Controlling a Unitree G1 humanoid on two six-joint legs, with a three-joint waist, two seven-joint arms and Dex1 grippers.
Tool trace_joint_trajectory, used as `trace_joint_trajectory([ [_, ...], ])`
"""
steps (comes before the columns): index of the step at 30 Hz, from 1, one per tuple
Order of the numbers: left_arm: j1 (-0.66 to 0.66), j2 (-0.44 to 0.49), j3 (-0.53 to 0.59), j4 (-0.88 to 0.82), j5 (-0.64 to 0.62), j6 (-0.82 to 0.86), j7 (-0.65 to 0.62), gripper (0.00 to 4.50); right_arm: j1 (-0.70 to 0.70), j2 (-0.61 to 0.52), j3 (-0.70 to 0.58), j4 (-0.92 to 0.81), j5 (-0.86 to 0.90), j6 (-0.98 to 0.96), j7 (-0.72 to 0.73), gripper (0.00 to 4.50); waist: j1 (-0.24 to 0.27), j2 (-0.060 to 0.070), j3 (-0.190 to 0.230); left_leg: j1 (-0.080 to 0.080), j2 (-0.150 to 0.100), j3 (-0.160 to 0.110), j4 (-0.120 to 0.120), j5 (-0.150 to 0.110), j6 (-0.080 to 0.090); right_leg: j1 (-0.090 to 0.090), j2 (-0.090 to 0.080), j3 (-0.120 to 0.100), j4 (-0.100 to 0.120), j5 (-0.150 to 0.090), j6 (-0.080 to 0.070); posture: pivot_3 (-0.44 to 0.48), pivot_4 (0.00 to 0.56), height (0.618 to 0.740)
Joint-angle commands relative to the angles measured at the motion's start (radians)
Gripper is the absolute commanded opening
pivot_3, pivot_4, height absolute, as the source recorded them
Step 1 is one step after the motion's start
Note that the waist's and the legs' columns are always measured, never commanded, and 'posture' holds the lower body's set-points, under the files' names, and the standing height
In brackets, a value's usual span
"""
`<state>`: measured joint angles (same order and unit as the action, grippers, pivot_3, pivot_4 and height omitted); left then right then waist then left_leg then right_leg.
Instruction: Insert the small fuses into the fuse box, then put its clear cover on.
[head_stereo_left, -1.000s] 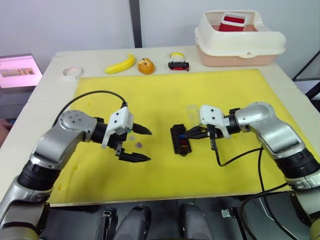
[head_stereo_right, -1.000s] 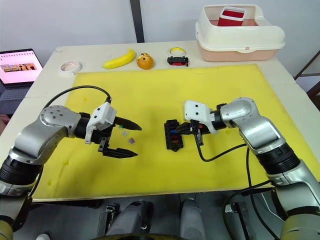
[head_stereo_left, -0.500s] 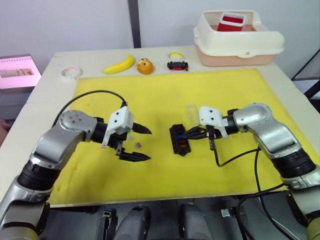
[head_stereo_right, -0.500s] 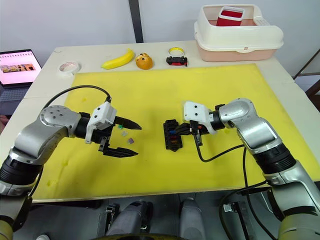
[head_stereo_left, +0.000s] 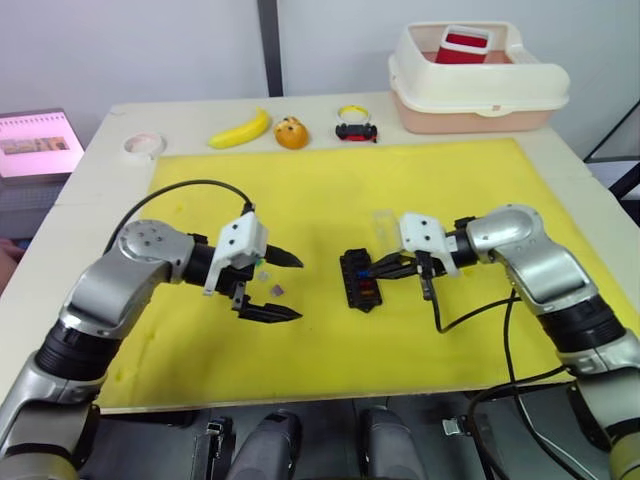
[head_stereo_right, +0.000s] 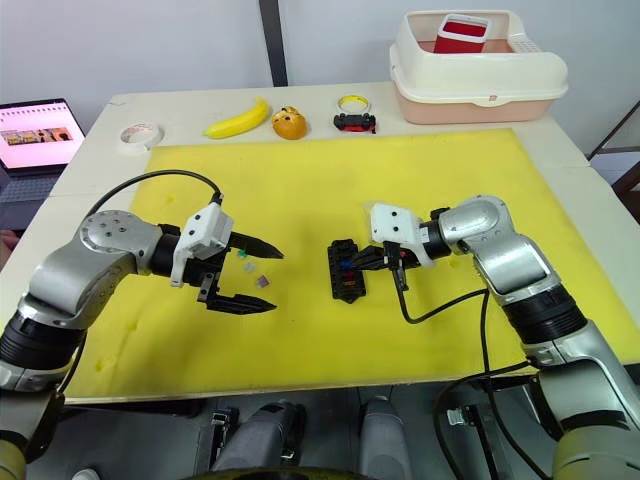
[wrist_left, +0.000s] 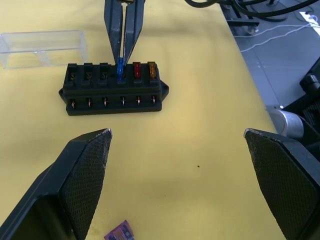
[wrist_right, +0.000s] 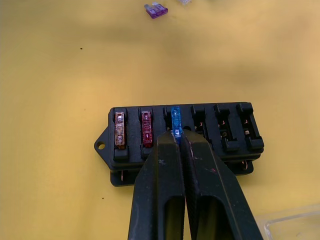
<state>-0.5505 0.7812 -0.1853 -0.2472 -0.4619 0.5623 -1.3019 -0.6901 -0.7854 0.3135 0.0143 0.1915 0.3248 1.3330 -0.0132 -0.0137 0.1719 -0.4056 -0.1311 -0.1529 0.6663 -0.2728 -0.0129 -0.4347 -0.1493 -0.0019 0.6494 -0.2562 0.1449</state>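
1. A laptop (head_stereo_right: 35, 130) sits at the far left edge, off the cream table (head_stereo_right: 600, 190).
2. A roll of tape (head_stereo_right: 141, 134) lies on the table near the yellow mat's (head_stereo_right: 450, 180) left back corner.
3. The left gripper (head_stereo_left: 280, 287) hovers over the left half of the mat with its two black fingers spread wide and nothing between them.
4. Loose small fuses lie on the mat right by those fingers: a purple fuse (head_stereo_left: 277, 289), with a green fuse (head_stereo_right: 245, 266) and a grey one just beside it.
5. Behind the mat lie a banana (head_stereo_left: 241, 129), an orange toy (head_stereo_left: 290, 132), a yellow ring (head_stereo_left: 351, 111) and a small black-and-red car (head_stereo_left: 357, 131).
6. The fuse box (wrist_left: 114, 89) lies flat near the mat's middle. An orange fuse (wrist_right: 119, 131) and a red fuse (wrist_right: 146, 130) stand in the first two slots at one end.
7. A blue fuse (wrist_right: 175, 118) stands in the third slot, next to the red one; the remaining three slots are bare.
8. The right gripper (wrist_right: 176, 136) reaches in from the right, its fingers pinched narrow on the blue fuse's top.
9. The clear cover (wrist_left: 42, 47) lies on the mat just behind the box, beside the right gripper.
10. A cream tub (head_stereo_right: 480, 70) holding a red container (head_stereo_right: 462, 32) stands at the table's right back corner.
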Motion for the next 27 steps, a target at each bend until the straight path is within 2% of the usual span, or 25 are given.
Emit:
trace_joint_trajectory([
  [1, -0.006, 0.009, 0.009, -0.024, 0.001, -0.006, 0.002, 4.46, -0.017, 0.001, -0.002, -0.023, 0.004, 0.015, 0.031, 0.0, 0.0, 0.0, 0.0, 0.0, 0.0, 0.0, 0.0, 0.0, 0.0, 0.0, 0.0, 0.0, 0.0, 0.0, 0.0, 0.0, 0.15, 0.74],
  [18, -0.007, 0.005, 0.007, -0.022, 0.003, -0.007, 0.001, 4.46, -0.05, 0.018, -0.034, -0.069, 0.026, 0.063, 0.051, 0.0, 0.0, 0.0, 0.0, 0.0, 0.0, 0.0, 0.0, 0.0, 0.0, 0.0, 0.0, 0.0, 0.0, 0.0, 0.0, 0.0, 0.15, 0.74],
  [27, -0.009, 0.003, 0.006, -0.02, 0.003, -0.007, 0.003, 4.46, -0.052, 0.002, -0.018, -0.076, -0.005, 0.022, 0.064, 0.0, 0.0, 0.0, 0.0, 0.0, 0.0, 0.0, 0.0, 0.0, 0.0, 0.0, 0.0, 0.0, 0.0, 0.0, 0.0, 0.0, 0.15, 0.74],
])
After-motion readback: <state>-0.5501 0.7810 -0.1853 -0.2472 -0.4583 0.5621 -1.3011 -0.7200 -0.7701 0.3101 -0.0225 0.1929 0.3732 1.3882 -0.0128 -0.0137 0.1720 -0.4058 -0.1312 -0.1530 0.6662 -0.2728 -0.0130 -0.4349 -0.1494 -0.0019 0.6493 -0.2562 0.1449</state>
